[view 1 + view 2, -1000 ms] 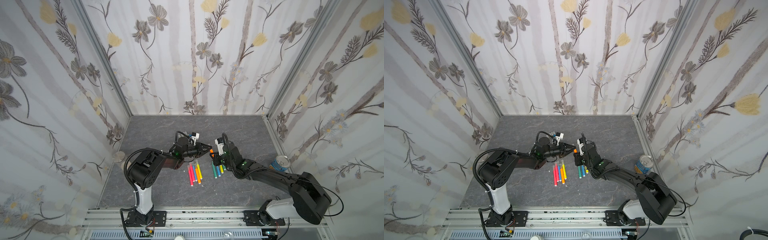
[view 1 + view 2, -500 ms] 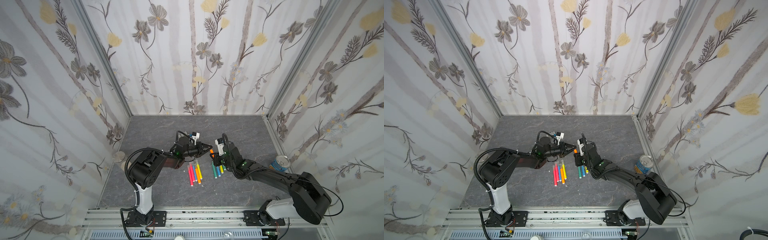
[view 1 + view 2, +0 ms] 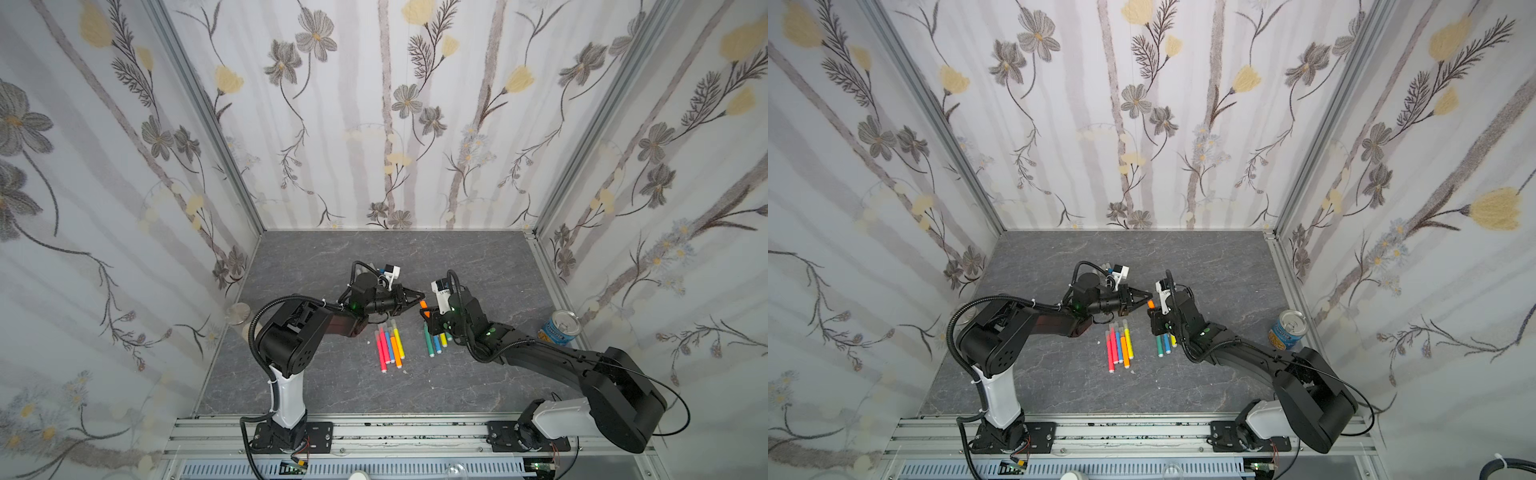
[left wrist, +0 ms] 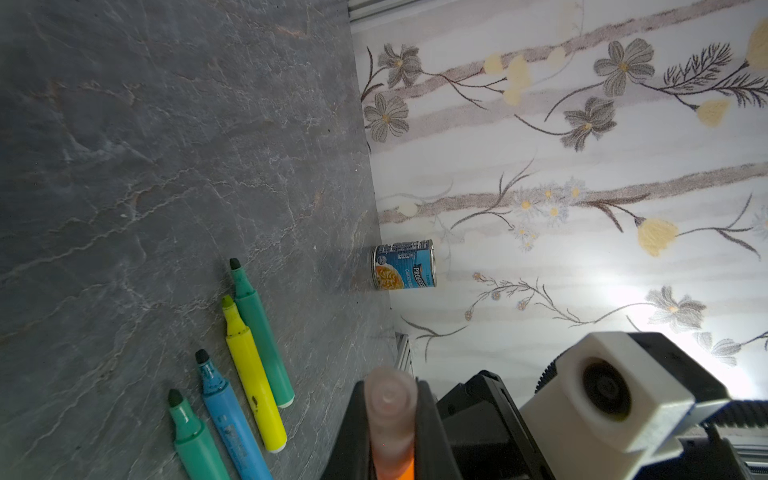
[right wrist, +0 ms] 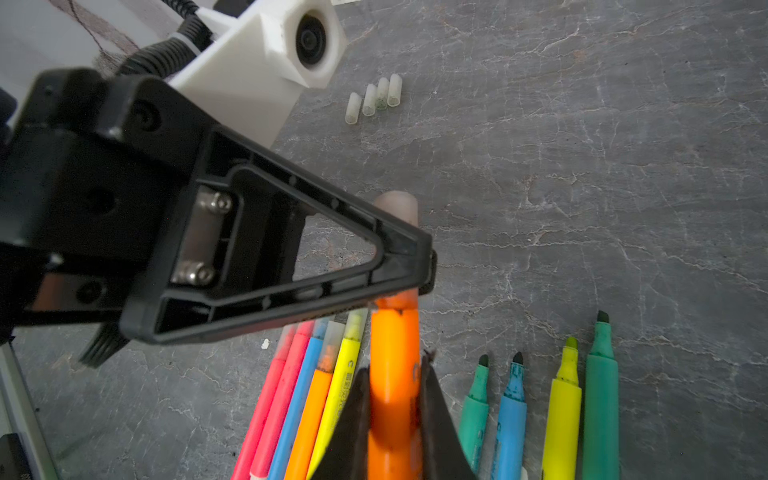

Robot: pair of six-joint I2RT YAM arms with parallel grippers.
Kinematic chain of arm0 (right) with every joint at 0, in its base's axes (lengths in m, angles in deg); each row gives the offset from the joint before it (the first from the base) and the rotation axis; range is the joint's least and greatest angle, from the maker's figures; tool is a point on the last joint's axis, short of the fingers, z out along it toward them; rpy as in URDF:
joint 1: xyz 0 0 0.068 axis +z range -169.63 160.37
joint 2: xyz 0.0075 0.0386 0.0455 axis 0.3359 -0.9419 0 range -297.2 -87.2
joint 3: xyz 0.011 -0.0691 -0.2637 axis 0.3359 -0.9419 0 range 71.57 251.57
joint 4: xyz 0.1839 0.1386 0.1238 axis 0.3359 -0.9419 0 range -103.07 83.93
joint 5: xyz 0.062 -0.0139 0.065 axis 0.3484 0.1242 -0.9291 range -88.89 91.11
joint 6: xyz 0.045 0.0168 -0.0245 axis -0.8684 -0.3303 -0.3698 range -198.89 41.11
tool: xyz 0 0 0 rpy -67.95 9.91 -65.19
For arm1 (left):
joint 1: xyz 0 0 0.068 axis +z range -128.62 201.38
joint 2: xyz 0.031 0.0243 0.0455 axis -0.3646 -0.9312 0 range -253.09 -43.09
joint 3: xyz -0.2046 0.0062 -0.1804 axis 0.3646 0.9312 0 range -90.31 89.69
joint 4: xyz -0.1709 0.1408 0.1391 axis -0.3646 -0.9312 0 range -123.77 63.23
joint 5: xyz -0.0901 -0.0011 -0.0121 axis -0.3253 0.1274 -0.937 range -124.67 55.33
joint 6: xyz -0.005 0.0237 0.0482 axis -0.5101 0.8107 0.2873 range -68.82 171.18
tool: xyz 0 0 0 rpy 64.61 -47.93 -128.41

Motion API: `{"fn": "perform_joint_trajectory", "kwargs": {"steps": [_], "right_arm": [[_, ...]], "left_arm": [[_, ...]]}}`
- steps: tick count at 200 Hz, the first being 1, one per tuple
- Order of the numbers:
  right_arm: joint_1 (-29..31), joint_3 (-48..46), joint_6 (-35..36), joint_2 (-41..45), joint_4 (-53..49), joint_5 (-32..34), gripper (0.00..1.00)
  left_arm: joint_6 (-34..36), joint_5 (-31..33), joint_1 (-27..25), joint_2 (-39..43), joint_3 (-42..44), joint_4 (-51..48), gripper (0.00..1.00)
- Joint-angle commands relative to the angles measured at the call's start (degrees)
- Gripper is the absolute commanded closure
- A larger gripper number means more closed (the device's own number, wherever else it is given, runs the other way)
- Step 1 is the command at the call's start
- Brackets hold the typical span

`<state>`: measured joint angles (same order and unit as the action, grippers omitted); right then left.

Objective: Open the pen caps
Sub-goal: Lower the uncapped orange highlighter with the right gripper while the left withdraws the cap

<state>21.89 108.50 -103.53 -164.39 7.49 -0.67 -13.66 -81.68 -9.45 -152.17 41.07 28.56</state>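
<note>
So, my left gripper (image 4: pixel 392 401) is clenched on the cap (image 5: pixel 397 208) of the orange pen (image 5: pixel 395 353). My right gripper (image 5: pixel 395 415) is clamped round that pen's barrel, holding it above the table (image 5: pixel 582 187). Cap's on, not off yet. Four loose caps (image 5: pixel 374 97) lie in a row further off. Five capped pens (image 5: pixel 299 395) lie to one side below, four uncapped pens (image 5: pixel 561 395) to the other. Only readable writing: "PROGRESS" on the blue can (image 4: pixel 404 266) by the wall. Print on the pens is too small.
</note>
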Motion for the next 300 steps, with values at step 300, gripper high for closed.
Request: {"fn": "perform_joint_trajectory", "kwargs": {"steps": [300], "right_arm": [[12.91,3.83,-13.85,-12.42,-13.56,18.87,1.00]], "left_arm": [[27.04,9.69,24.27,9.36,1.60,-32.24,1.00]]}}
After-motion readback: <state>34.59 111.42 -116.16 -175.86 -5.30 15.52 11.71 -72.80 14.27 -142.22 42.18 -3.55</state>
